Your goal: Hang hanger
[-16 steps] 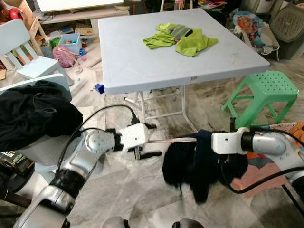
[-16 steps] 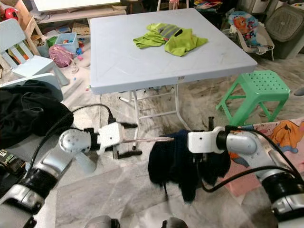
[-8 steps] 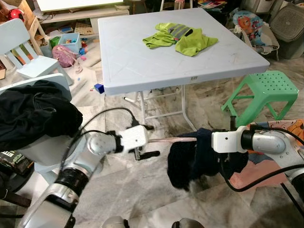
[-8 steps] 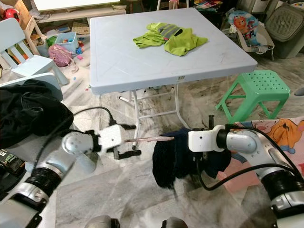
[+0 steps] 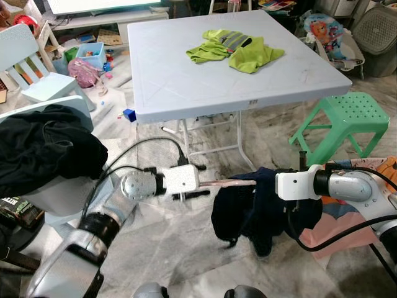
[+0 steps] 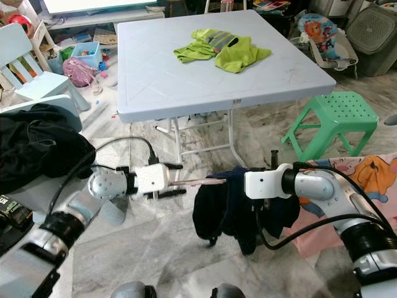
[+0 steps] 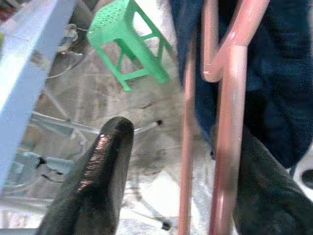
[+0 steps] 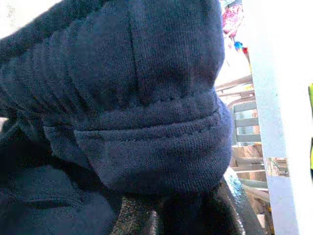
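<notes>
A pink hanger [image 5: 231, 183] runs level from my left gripper [image 5: 197, 180] into a dark navy garment [image 5: 248, 211]. In the left wrist view its pink rods [image 7: 227, 122] lie between the two black fingers [image 7: 98, 171], close against one and well clear of the other, so the gripper is open. The garment droops over the hanger's far end, above the marble floor in front of the table. My right gripper [image 8: 186, 213] is buried in the navy cloth [image 8: 146, 107] and shut on it. Its white wrist [image 5: 294, 184] sticks out at the garment's right side.
A white folding table [image 5: 167, 93] stands ahead with a yellow-green vest [image 5: 239, 49] on it. A green stool [image 5: 347, 118] is at the right, above a pink mat [image 5: 338, 226]. Black clothes [image 5: 43, 149] are heaped on a pale blue chair at the left.
My left gripper has slid right, closer to the garment, with its fingers nearer together. The garment, bunched up half a second ago, hangs lower again.
</notes>
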Motion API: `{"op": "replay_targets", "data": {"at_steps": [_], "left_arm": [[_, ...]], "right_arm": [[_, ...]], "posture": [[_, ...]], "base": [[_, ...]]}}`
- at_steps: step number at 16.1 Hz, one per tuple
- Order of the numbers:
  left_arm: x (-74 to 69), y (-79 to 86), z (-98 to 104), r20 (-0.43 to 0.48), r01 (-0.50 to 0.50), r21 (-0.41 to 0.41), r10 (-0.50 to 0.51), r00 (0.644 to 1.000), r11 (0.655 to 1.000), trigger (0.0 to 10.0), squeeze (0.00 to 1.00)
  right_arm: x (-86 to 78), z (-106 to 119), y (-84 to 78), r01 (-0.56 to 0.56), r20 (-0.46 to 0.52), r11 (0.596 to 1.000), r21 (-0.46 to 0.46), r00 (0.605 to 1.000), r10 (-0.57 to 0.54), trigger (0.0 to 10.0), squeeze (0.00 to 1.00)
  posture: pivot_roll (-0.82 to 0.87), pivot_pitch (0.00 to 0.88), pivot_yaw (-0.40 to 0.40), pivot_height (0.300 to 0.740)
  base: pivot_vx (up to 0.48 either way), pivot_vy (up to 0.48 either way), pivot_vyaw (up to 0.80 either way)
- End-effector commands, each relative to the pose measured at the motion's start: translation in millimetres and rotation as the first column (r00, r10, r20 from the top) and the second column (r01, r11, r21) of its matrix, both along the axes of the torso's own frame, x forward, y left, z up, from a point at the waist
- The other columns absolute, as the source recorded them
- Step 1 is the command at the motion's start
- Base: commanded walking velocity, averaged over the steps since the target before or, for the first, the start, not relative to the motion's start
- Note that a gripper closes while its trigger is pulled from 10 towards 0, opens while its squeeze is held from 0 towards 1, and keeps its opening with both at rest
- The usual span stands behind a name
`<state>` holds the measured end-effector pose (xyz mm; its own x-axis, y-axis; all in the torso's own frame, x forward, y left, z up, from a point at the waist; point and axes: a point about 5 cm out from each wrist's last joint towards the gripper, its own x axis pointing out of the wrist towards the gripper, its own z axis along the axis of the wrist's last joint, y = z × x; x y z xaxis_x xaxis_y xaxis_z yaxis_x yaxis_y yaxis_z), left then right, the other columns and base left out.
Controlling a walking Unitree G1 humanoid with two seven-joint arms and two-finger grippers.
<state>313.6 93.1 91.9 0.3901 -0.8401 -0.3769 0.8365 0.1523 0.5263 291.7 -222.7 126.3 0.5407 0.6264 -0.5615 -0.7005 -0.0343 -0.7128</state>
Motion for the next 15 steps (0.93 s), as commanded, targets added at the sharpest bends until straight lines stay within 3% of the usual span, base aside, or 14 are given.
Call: {"op": "replay_targets", "data": {"at_steps": [1, 3, 7, 12, 14, 15], "left_arm": [[3.4, 6.8, 0.7, 0.01, -0.009, 0.037, 0.009, 1.0, 0.999, 0.0, 0.0], [3.3, 16.5, -6.8, -0.001, -0.021, 0.104, 0.022, 1.0, 0.994, 0.0, 0.0], [5.4, 25.2, -11.6, -0.008, -0.053, 0.14, 0.054, 0.998, 0.989, 0.0, 0.0], [5.8, 22.3, -13.9, -0.005, -0.062, 0.128, 0.064, 0.998, 0.99, 0.0, 0.0], [6.0, 15.3, -9.0, 0.02, -0.064, 0.05, 0.063, 0.998, 0.997, 0.0, 0.0], [6.9, 14.4, -7.3, 0.04, -0.066, 0.048, 0.064, 0.997, 0.997, 0.0, 0.0]], "right_arm": [[2.9, 7.4, 1.6, -0.015, 0.029, 1.0, 0.005, 0.999, 0.015, 10.0, 0.0], [2.8, 6.5, 1.5, -0.017, 0.027, 1.0, 0.0, 0.999, 0.017, 10.0, 0.0], [2.7, 5.7, 2.2, -0.024, 0.024, 1.0, -0.005, 0.999, 0.024, 10.0, 0.0], [2.3, 6.0, 4.5, -0.033, 0.025, 0.999, -0.003, 0.999, 0.033, 10.0, 0.0], [1.9, 4.5, 8.7, -0.042, 0.015, 0.999, 0.01, 0.999, 0.042, 10.0, 0.0], [1.9, 3.7, 10.1, -0.048, 0.009, 0.999, 0.013, 0.999, 0.048, 10.0, 0.0]], "posture": [[-0.06, 0.0, 0.007, 0.74], [-0.06, 0.0, 0.007, 0.74], [-0.05, 0.0, 0.005, 0.74], [-0.06, 0.0, 0.002, 0.74], [-0.06, 0.0, -0.001, 0.74], [-0.06, 0.0, -0.003, 0.74]], "base": [[0.0, 0.0, 0.0], [0.0, 0.0, 0.0], [0.0, 0.0, 0.0], [0.0, 0.0, 0.0], [0.0, 0.0, 0.0], [0.0, 0.0, 0.0]]}}
